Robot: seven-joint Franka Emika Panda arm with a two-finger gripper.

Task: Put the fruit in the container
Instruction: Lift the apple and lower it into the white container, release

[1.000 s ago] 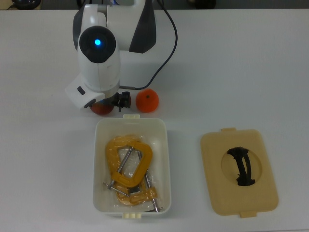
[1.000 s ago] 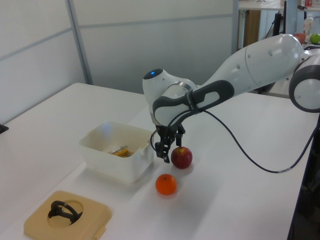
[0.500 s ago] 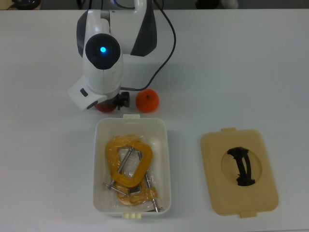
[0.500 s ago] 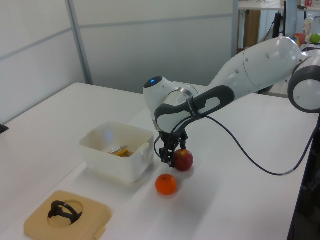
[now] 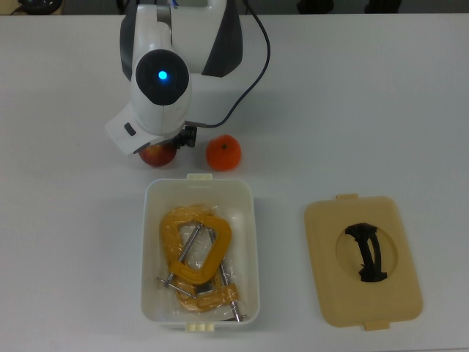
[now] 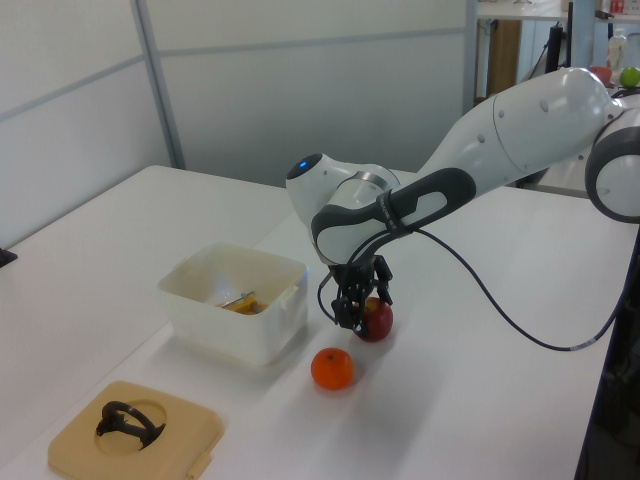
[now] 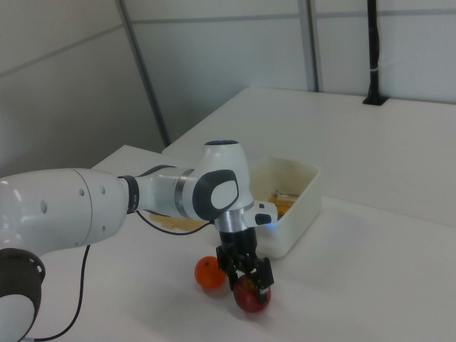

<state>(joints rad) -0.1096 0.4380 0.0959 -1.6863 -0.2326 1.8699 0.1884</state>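
Top view: tub (image 5: 249,220) holds only yellow clamps (image 5: 194,257); no fruit inside, so task not yet begun in effect. Apple (image 5: 157,155) and tangerine (image 5: 223,153) both on table just beyond tub's short end. Tan lid (image 5: 363,260) well apart.

Left view: gripper (image 6: 362,305) low over apple (image 6: 378,319), fingers apart, straddling it; firm clamp not evident.

Right view: apple (image 7: 251,296) between fingers on table; tangerine (image 7: 208,273) just beside.

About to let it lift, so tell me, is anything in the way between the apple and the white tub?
Nothing visible blocks it. The apple, at the claw, sits just outside the tub; only its near wall needs clearing. Yellow clamps already lie inside.
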